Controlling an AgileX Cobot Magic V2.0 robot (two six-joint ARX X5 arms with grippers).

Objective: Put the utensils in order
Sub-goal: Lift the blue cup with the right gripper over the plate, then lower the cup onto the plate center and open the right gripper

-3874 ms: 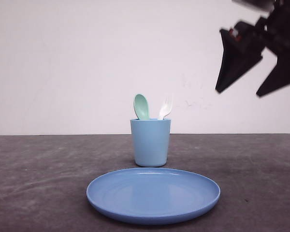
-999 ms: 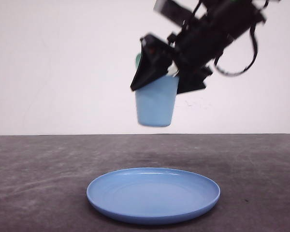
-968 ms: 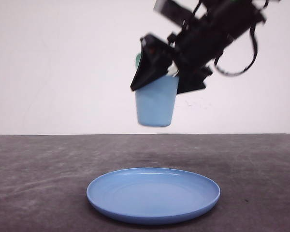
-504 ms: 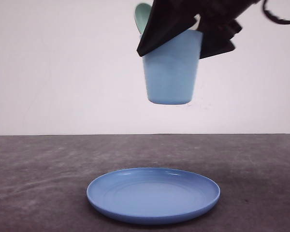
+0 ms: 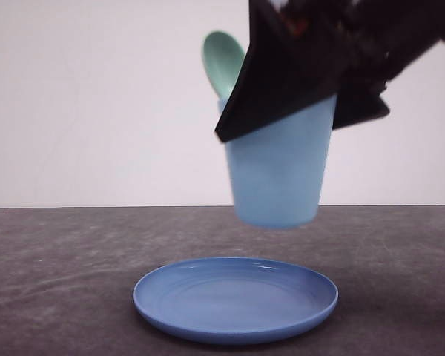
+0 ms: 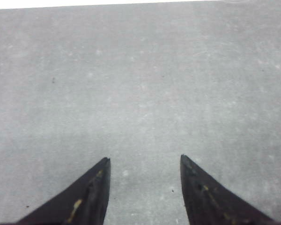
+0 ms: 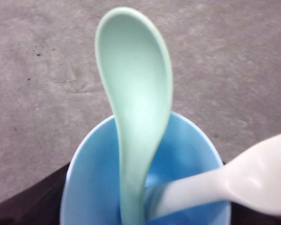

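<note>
Light blue plastic forms the cup (image 5: 280, 174), which is clamped near its rim between the black fingers of the right gripper (image 5: 304, 89) and held in the air above the round blue plate (image 5: 235, 299), clear of it and slightly to its right. The plate rests on the dark grey table (image 5: 59, 274), near the front edge of the scene. A mint-green spoon (image 5: 223, 64) stands in the cup with its oval bowl rising above the rim on the left side, beside the gripper's left finger. In the right wrist view the spoon (image 7: 133, 108) runs handle-down into the cup (image 7: 91, 183), bowl uppermost, and a white fork (image 7: 225, 183) also sits in the cup, its handle crossing just beside the spoon handle inside; the fork's tines are outside the picture. In the left wrist view the left gripper (image 6: 145, 161) hangs over bare table (image 6: 140, 84) with its two dark fingers (image 6: 91, 192) spread apart and nothing between them.
</note>
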